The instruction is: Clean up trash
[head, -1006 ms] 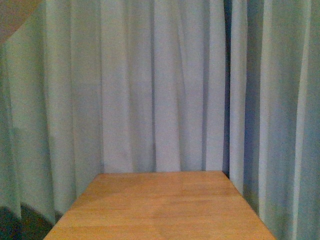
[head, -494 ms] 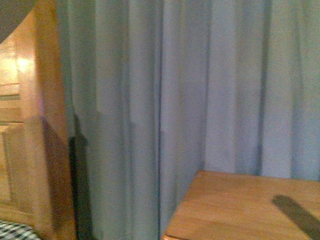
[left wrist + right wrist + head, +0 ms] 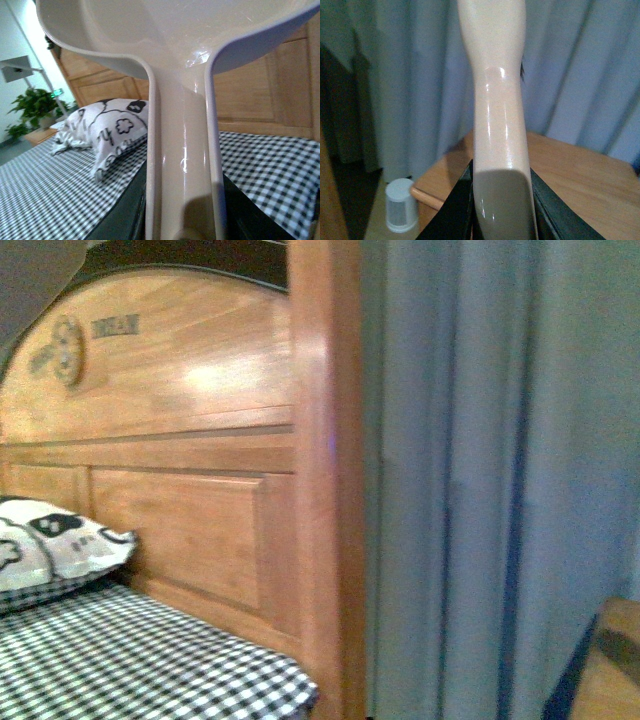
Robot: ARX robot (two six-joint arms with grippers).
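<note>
The crumpled white paper trash shows in no view. My left gripper (image 3: 182, 220) is shut on the handle of the pale beige dustpan (image 3: 180, 45), whose scoop fills the top of the left wrist view, held above the checked bed. My right gripper (image 3: 500, 210) is shut on the beige handle of the brush (image 3: 497, 100), which stands up in front of the curtain; its bristles barely show. Neither gripper appears in the front view.
A white pillow with black doodles (image 3: 50, 540) lies on the black-and-white checked bed (image 3: 130, 660), also in the left wrist view (image 3: 107, 130). Wooden headboard (image 3: 200, 440), grey curtain (image 3: 480, 490), wooden side table (image 3: 580, 180), a small white bin (image 3: 400, 205) on the floor, a potted plant (image 3: 35, 107).
The front view has swung left: from the side table and curtain to the headboard, pillow and checked bed. Only the table's corner remains at the right edge.
</note>
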